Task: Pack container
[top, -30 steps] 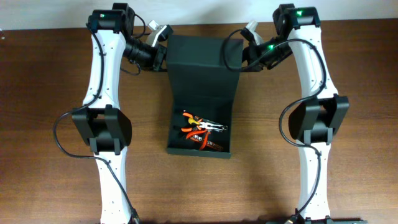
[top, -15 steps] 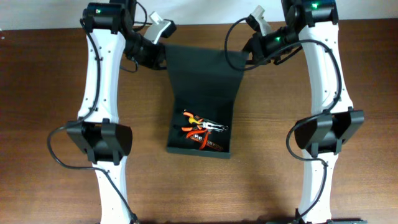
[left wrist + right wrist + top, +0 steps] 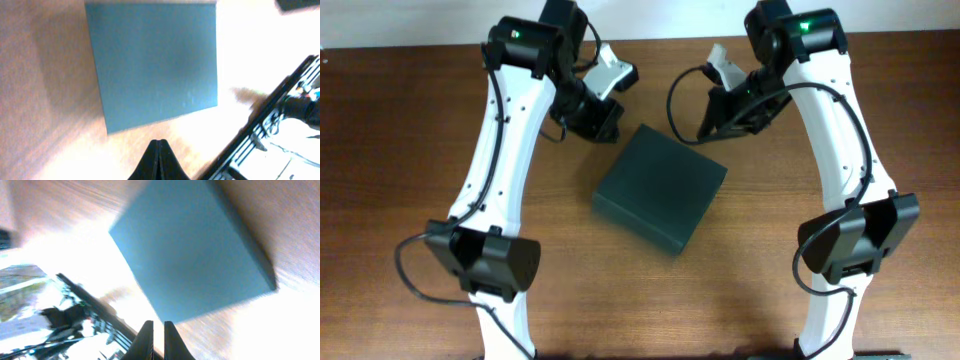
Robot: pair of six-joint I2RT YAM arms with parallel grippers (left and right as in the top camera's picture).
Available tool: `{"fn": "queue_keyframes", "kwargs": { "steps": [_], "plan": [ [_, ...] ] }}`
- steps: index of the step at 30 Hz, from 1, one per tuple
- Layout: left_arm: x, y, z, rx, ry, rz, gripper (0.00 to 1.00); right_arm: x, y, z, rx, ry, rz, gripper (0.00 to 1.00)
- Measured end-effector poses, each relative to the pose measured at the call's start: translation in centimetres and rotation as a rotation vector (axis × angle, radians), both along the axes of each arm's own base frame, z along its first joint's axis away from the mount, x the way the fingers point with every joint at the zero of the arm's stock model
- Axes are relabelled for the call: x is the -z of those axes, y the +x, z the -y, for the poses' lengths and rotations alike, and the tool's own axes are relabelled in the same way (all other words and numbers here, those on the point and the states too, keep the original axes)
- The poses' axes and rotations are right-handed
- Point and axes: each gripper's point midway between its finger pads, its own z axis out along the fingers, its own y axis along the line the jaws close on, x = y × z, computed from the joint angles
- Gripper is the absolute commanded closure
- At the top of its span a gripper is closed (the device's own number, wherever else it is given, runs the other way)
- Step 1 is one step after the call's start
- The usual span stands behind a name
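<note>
The dark green container (image 3: 660, 188) lies on the wooden table with its flap lid down, turned at an angle. Its contents are hidden. It fills the top of the left wrist view (image 3: 155, 65) and the upper right of the right wrist view (image 3: 195, 255). My left gripper (image 3: 607, 126) hovers just behind the container's far left corner, its jaws shut and empty (image 3: 158, 143). My right gripper (image 3: 713, 122) hovers behind the far right corner, its fingers together with only a thin slit, holding nothing (image 3: 155, 325).
Both arms reach over the table from its near edge, with cables looping beside them. A black frame with equipment (image 3: 260, 135) stands at the table's near edge; it also shows in the right wrist view (image 3: 95, 315). Bare wood surrounds the container.
The lid has swung down from upright and now covers the tools. The container has turned at an angle. Both grippers moved up and closer to me, toward its back corners.
</note>
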Motion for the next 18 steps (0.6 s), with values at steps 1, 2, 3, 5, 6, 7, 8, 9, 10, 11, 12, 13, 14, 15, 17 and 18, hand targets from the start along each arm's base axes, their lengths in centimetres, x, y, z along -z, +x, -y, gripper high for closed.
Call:
{"fn": "queue_keyframes", "kwargs": {
  "steps": [1,2,3,5,6,7,8,9,10,11,12,13,14,15,17,18],
  "plan": [
    [0.2,-0.3,-0.4,-0.003,0.018,-0.005,0.98,0.4,-0.1,0.4,0.002,-0.026,-0.007,0.93],
    [0.5,-0.4,-0.7,-0.005,0.035,-0.010,0.98,0.9,-0.2,0.8,0.002,-0.052,-0.012,0.93],
    [0.7,-0.5,-0.9,-0.008,0.053,-0.013,0.98,1.2,-0.3,1.1,0.002,-0.074,-0.014,0.92],
    [1.6,-0.2,-1.9,-0.017,0.114,-0.009,0.98,1.8,-0.1,2.3,0.009,-0.141,-0.009,0.90],
    [1.9,0.1,-2.3,-0.020,0.140,0.001,0.98,2.0,0.0,2.8,0.016,-0.167,-0.007,0.90],
    [2.1,0.5,-2.7,-0.026,0.170,0.021,0.98,2.2,0.1,3.5,0.031,-0.205,-0.004,0.91],
    [2.2,1.2,-3.1,-0.033,0.195,0.047,0.98,2.4,0.4,4.4,0.048,-0.242,-0.001,0.91],
    [2.3,1.6,-3.4,-0.039,0.212,0.067,0.98,2.5,0.5,5.2,0.069,-0.270,-0.002,0.93],
    [2.3,2.3,-3.7,-0.046,0.230,0.096,0.98,2.6,0.8,6.2,0.094,-0.294,-0.004,0.94],
    [2.3,2.9,-4.0,-0.053,0.245,0.121,0.98,2.7,1.0,7.2,0.124,-0.315,-0.007,0.96],
    [2.2,3.4,-4.3,-0.061,0.260,0.144,0.98,2.8,1.2,8.3,0.153,-0.333,-0.011,0.96],
    [2.2,3.8,-4.6,-0.067,0.276,0.160,0.98,2.9,1.4,9.3,0.181,-0.347,-0.014,0.96],
    [2.2,4.1,-5.0,-0.073,0.295,0.174,0.98,3.0,1.5,10.3,0.210,-0.362,-0.021,0.96],
    [2.2,4.3,-5.3,-0.077,0.310,0.179,0.98,3.1,1.5,11.4,0.235,-0.379,-0.028,0.96],
    [2.2,4.4,-5.8,-0.083,0.338,0.187,0.98,3.6,1.4,13.2,0.274,-0.419,-0.050,0.96],
    [2.3,4.5,-6.0,-0.085,0.350,0.189,0.98,3.9,1.2,13.7,0.284,-0.436,-0.063,0.96]
  ]
}}
